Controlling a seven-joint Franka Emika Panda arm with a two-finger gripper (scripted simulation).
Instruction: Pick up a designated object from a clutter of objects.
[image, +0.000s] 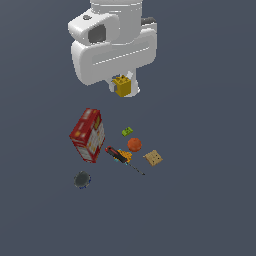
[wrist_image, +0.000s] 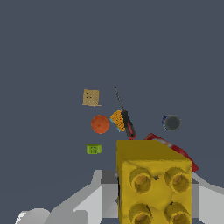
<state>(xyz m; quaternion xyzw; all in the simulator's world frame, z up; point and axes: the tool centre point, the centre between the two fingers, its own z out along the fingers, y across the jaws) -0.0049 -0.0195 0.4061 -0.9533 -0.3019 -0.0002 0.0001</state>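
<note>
My gripper (image: 122, 91) hangs high above the floor, shut on a bright yellow toy brick (image: 121, 85) with round studs. In the wrist view this brick (wrist_image: 153, 183) fills the near foreground between the grey fingers (wrist_image: 107, 199). The clutter lies far below. It holds a red box (image: 88, 135), a tiny green brick (image: 127, 131), an orange ball (image: 134, 144), a tan square block (image: 153, 158), a red-and-black-handled screwdriver (image: 117, 155) and a dark round disc (image: 82, 179). A small yellow-orange dotted piece (image: 125, 155) rests against the screwdriver.
The floor is plain dark grey all round. In the wrist view the red box (wrist_image: 183, 155) is mostly hidden behind the held brick. The white arm body (image: 112, 40) covers the upper middle of the exterior view.
</note>
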